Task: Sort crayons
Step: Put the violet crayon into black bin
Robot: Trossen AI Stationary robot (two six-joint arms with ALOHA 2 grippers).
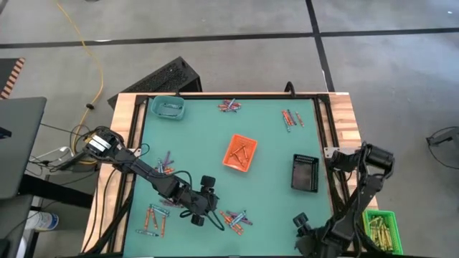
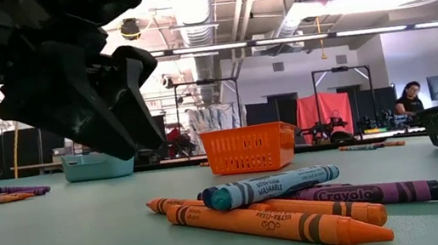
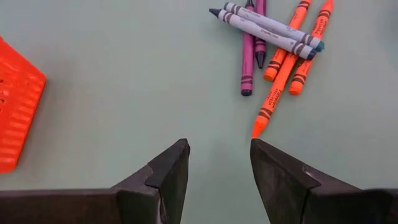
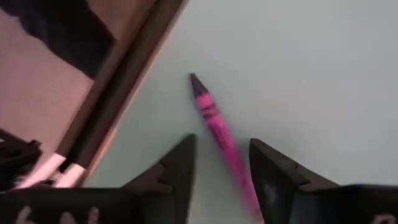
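Note:
Crayons lie on the green mat in several small heaps. One heap [image 1: 234, 219] of orange, blue-grey and purple crayons [image 3: 273, 37] is near the front middle, and my left gripper [image 3: 217, 149] hovers open just left of it [image 1: 204, 213]. An orange crayon's tip [image 3: 255, 129] lies right before its fingers. My right gripper [image 4: 222, 146] is open at the front right [image 1: 301, 221], pointing down. A pink crayon [image 4: 211, 118] lies on the mat and runs between its fingers. Whether a finger touches it I cannot tell.
An orange tray [image 1: 239, 153] stands mid-table, a teal tray [image 1: 170, 107] at the far left, and a black tray [image 1: 305, 173] at the right. A green tray [image 1: 380, 226] of yellow-olive sticks sits beyond the right edge. More crayon heaps [image 1: 154, 222] [image 1: 229, 106] [image 1: 290, 118] lie about. The table's wooden edge [image 4: 124, 81] is close to my right gripper.

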